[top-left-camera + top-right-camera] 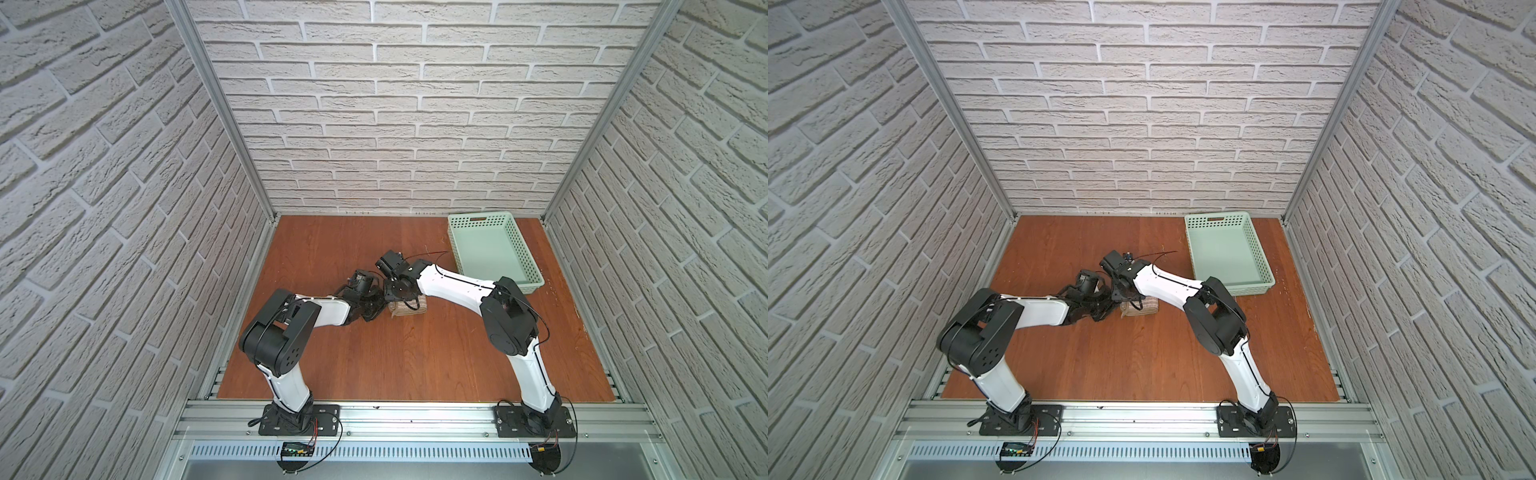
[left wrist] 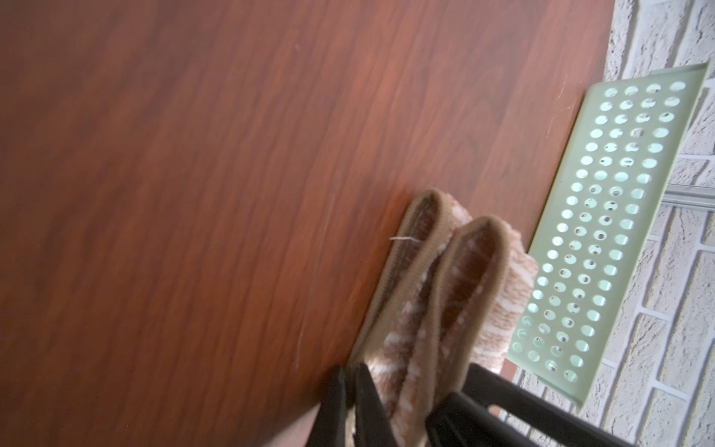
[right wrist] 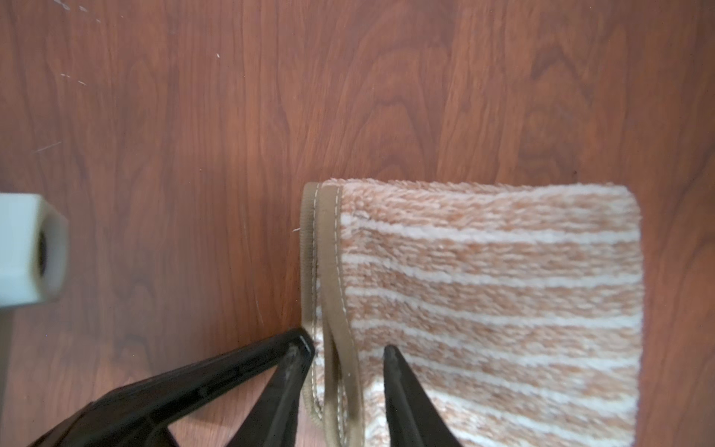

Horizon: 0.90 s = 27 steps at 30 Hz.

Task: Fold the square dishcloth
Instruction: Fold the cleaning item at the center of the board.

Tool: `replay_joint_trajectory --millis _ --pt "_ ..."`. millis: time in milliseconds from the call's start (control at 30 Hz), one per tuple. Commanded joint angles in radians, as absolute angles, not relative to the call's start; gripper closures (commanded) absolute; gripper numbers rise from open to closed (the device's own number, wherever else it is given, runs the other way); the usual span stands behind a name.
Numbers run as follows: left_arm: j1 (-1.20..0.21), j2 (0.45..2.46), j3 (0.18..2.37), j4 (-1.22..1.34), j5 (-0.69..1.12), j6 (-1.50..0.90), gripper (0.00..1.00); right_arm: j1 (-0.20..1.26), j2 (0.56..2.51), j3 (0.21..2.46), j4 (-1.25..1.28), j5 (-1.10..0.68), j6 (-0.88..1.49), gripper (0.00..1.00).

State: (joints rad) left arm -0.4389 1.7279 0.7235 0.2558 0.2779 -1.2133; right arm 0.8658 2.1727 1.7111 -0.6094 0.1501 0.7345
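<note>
Dishcloth point(image 1: 417, 311) lies folded into a small thick pad near the middle of the table point(image 1: 415, 365), under both wrists. Its brown hems are stacked on the side facing the left arm; in the left wrist view they stand as two open loops, with a pale thread point(image 2: 400, 239) sticking out of the lower one. The other sides seen in the right wrist view are soft rounded folds.

The left gripper point(image 2: 351, 371) is closed to a slit at the hem end, with a strip of cloth showing between its fingers. The right gripper point(image 3: 348, 346) is partly spread and straddles the hems, one tip on the wood just beside the edge and the other on the striped top; it clamps nothing.

The basket point(image 1: 536, 266) sits in the right rear corner, apart from the pad. Bare wood lies open in front toward the arm bases and behind toward the rear wall
</note>
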Motion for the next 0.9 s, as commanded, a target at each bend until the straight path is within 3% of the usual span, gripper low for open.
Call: replay_joint_trajectory --millis 0,167,433,567,867 --pt "-0.447 1.752 0.714 0.196 0.265 -1.218 0.90 0.888 2.180 1.678 -0.610 0.136 0.734 0.62" --pt "-0.432 1.744 0.703 0.197 0.265 -1.225 0.90 0.887 2.178 1.665 -0.615 0.156 0.742 0.63" --pt "-0.429 1.737 0.698 0.193 0.271 -1.221 0.90 0.886 2.177 1.666 -0.615 0.173 0.747 0.74" --pt "-0.425 1.743 0.697 0.205 0.286 -1.219 0.90 0.887 2.173 1.656 -0.610 0.171 0.746 0.67" --pt "-0.401 1.744 0.700 0.203 0.315 -1.203 0.90 0.887 2.167 1.637 -0.593 0.163 0.747 0.66"
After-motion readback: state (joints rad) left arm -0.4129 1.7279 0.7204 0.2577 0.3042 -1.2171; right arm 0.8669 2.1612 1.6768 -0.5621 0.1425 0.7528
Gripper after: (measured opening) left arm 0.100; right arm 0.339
